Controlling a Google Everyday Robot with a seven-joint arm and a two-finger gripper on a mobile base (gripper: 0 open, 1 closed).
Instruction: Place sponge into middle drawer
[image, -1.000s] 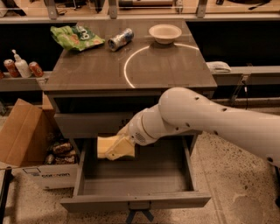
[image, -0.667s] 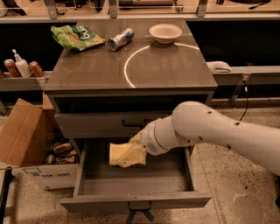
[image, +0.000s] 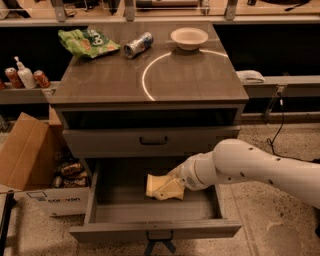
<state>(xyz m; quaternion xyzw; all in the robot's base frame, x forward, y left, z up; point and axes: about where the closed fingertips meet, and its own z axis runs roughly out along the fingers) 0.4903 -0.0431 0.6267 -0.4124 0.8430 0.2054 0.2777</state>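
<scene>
The middle drawer (image: 155, 231) is pulled wide open at the bottom of the cabinet, showing its plain grey inside. My gripper (image: 169, 190) reaches into it from the right on the white arm (image: 250, 167). It is shut on the pale yellow sponge (image: 153, 184), which sits low inside the drawer, near the centre, close to the drawer floor. Whether the sponge touches the floor I cannot tell.
The upper drawer front with a black bar handle (image: 154, 141) is closed just above. On the cabinet top lie a green chip bag (image: 87, 41), a can (image: 138, 44) and a white bowl (image: 189, 37). A cardboard box (image: 25, 155) stands on the floor at left.
My gripper has moved right and down with the sponge, from the drawer's left rear edge to low inside the open drawer.
</scene>
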